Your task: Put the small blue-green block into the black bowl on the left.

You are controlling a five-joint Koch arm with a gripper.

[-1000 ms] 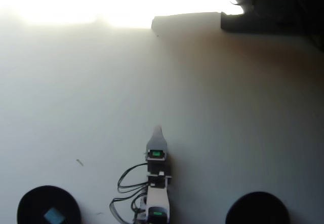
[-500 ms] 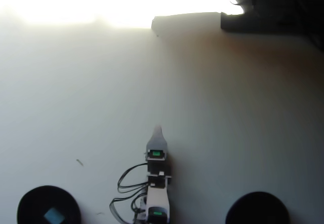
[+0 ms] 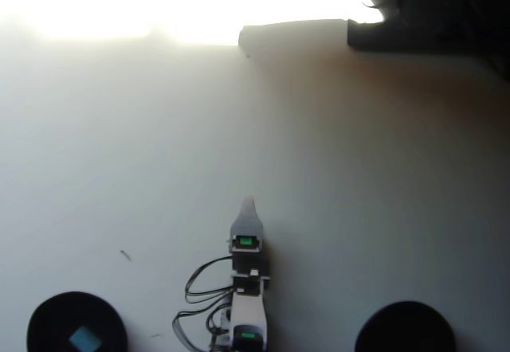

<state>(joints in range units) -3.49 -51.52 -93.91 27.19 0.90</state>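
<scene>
In the overhead view the small blue-green block (image 3: 84,338) lies inside the black bowl (image 3: 48,320) at the bottom left. The arm reaches up from the bottom centre, and its gripper (image 3: 248,203) points toward the far side of the table, well right of that bowl. Only one narrow grey tip shows, so the jaws lie one behind the other. Nothing is seen in the gripper.
A second black bowl (image 3: 405,326) sits at the bottom right. Black cables (image 3: 199,292) loop left of the arm's base. A dark structure (image 3: 414,17) crosses the top right edge. Strong glare washes out the white table (image 3: 119,129) at the top left.
</scene>
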